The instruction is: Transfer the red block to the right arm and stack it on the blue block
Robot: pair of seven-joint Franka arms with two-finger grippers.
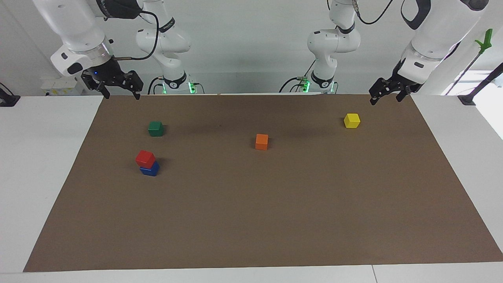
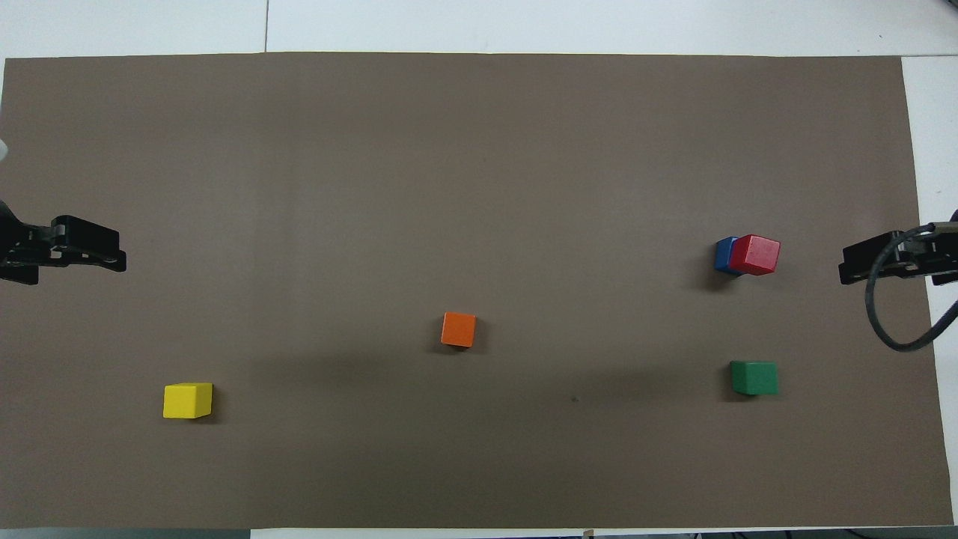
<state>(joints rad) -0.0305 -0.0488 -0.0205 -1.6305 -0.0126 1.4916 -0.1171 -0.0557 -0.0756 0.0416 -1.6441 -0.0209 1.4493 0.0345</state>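
Toward the right arm's end of the table I see the red block sitting on top of the blue block, a little turned and shifted against it, so that one edge of blue shows beside the red in the overhead view. Both rest on the brown mat. My right gripper is raised well apart from this stack, over the mat's edge at the right arm's end, about halfway along it, with its fingers spread wide and nothing between them. The green block lies on the mat nearer to the robots than the stack. My left gripper waits over the mat's edge at the left arm's end, about halfway along it, also with fingers apart and empty; the yellow block is near it, and the orange block sits around the middle.
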